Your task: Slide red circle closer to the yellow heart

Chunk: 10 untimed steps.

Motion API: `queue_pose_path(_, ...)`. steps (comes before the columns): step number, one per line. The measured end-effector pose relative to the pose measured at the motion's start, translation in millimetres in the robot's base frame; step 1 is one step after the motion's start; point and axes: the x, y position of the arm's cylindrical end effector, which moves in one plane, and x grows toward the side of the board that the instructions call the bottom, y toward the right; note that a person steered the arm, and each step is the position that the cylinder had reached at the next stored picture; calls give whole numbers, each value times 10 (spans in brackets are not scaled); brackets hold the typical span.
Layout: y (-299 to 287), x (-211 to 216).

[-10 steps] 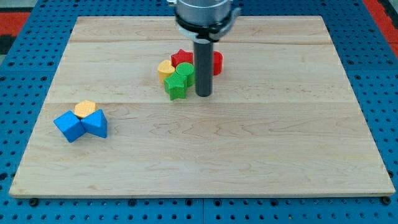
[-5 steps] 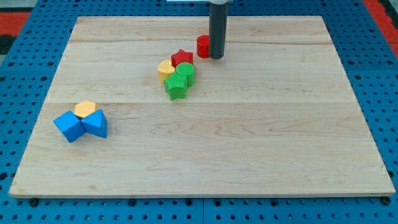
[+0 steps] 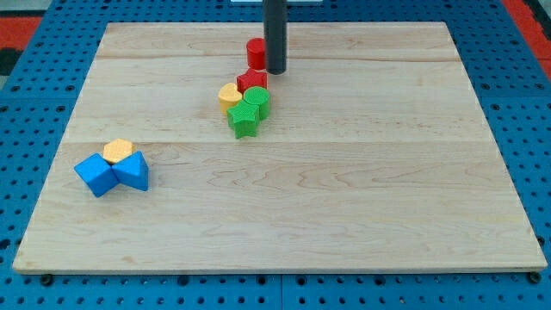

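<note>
Since the earlier frame my tip (image 3: pixel 275 71) and the red circle (image 3: pixel 256 53) have shifted left; tip touching its right, no gripper fitted, circle just above-right of the yellow heart (image 3: pixel 229 94).

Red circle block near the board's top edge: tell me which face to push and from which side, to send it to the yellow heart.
Press my tip on the red circle block's upper-right face, from the view's top right. The yellow heart block lies lower left; the red star block crowds the straight-down path.
</note>
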Motion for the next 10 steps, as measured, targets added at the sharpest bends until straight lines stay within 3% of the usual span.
queue_pose_path(1, -84, -366)
queue_pose_path(3, -1211, -491)
queue_pose_path(4, -1423, -833)
queue_pose_path(5, -2042, -882)
queue_pose_path(10, -1220, 203)
